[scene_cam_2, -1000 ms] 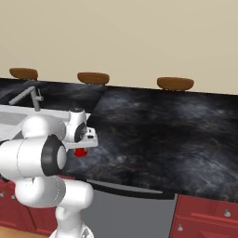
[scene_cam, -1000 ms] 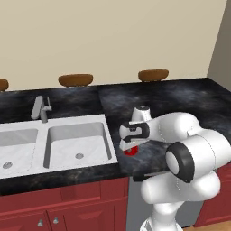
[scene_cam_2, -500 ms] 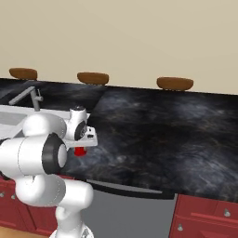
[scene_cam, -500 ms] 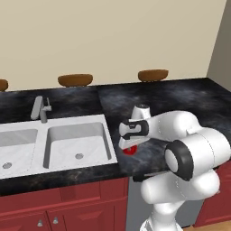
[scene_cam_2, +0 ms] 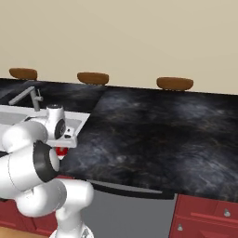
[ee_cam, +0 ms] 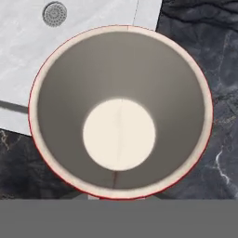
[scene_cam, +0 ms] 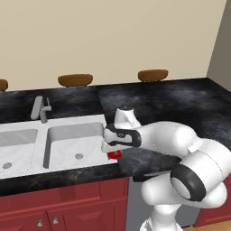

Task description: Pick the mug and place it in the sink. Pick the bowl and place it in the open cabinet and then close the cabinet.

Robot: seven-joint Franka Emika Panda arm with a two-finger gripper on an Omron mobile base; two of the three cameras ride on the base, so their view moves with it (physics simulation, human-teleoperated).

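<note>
Raised since a second ago: mug, red, pale inside, empty, now off the counter beside the sink. Gripper closed on mug. Sink basins empty, drains bare.

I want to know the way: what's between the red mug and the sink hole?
In the hand view, just the sink's bare white floor and rim lie between the mug and the drain.
</note>
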